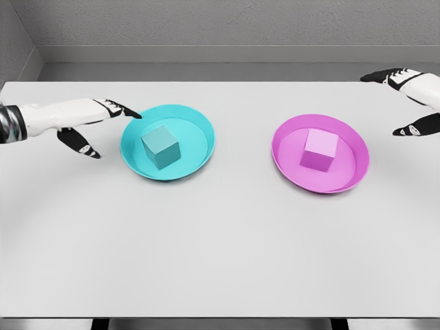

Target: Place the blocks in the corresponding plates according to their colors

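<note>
Two cubes (161, 147) (320, 150) in plates (199, 124) (350, 144)

Bright even render, soft faint shadows under the plates (199, 124), no glare, slightly soft focus throughout

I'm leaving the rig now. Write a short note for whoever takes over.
Left hand: open, holding nothing, beside the cyan plate.
Right hand: open, holding nothing, at the table's right edge, apart from the pink plate.
Cyan block sits in the cyan plate; pink block sits in the pink plate.
Done: both blocks match their plates.
Left: nothing seems to remain.
</note>
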